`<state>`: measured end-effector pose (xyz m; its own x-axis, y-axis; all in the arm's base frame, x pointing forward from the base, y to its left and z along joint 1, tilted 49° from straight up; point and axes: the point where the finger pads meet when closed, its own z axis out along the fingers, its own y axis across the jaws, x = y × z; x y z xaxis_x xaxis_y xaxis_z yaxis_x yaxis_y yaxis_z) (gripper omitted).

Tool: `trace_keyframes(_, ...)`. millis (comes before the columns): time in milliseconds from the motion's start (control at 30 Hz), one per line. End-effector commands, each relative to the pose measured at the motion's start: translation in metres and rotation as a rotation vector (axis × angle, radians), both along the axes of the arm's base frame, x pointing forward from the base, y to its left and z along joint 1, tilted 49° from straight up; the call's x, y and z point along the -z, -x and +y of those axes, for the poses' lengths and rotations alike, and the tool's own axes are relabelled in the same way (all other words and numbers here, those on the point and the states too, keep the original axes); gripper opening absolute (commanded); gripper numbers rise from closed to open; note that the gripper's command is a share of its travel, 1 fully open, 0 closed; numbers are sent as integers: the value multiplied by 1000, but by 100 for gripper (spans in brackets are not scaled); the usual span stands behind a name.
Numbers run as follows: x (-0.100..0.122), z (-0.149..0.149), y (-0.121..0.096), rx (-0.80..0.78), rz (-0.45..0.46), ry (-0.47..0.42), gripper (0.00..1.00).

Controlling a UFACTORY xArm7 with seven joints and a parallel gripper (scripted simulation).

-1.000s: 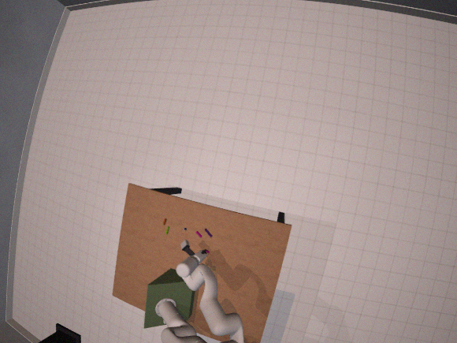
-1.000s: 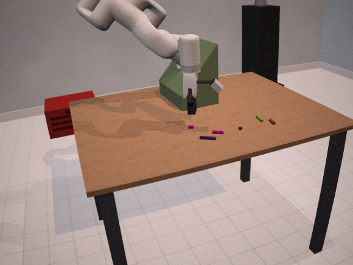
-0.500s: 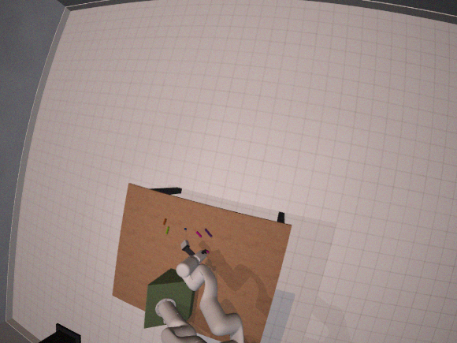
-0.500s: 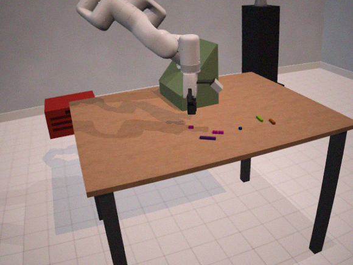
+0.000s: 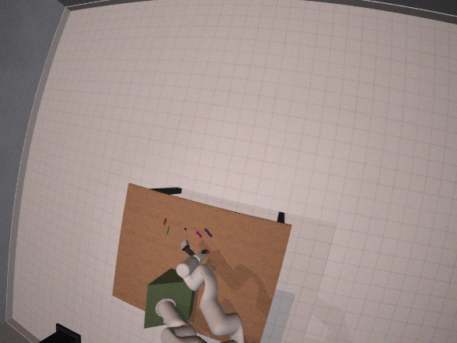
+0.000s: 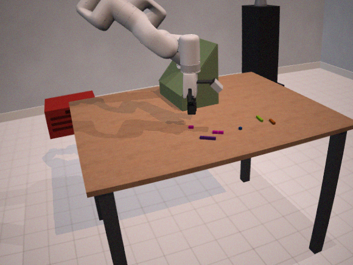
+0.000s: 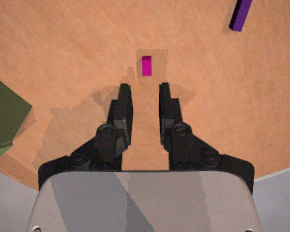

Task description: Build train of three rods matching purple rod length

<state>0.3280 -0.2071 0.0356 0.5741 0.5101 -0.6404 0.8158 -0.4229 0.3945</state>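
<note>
My gripper [image 5: 205, 251] [image 6: 192, 113] [image 7: 145, 96] hangs above the table, empty, its fingers open with a narrow gap. A single magenta rod [image 5: 207, 251] [image 6: 190, 127] [image 7: 146, 67] lies flat below and ahead of the fingertips. Two magenta rods [image 5: 198, 234] [image 6: 215, 132] lie end to end in a line, with at most a very small gap. The purple rod [image 5: 208, 233] [image 6: 207, 137] [image 7: 241, 15] lies beside that pair, apart from it. The blue rod [image 5: 185, 229] [image 6: 240, 128] lies apart, on the lime rod's side of the pair.
The lime rod [image 5: 168, 230] [image 6: 259, 118] and the orange rod [image 5: 165, 221] [image 6: 272, 121] lie apart from the others on the wooden table [image 5: 134, 253] [image 6: 137, 165]. A green angular block [image 5: 169, 294] [image 6: 207, 70] [image 7: 11, 112] stands near the arm.
</note>
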Motion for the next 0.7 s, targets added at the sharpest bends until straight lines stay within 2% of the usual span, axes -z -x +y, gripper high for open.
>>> trace_keyframes(0,0,1,-1,-3,-2,-1,24)
trace_keyframes(667,10,-11,0,-3,-2,0,24)
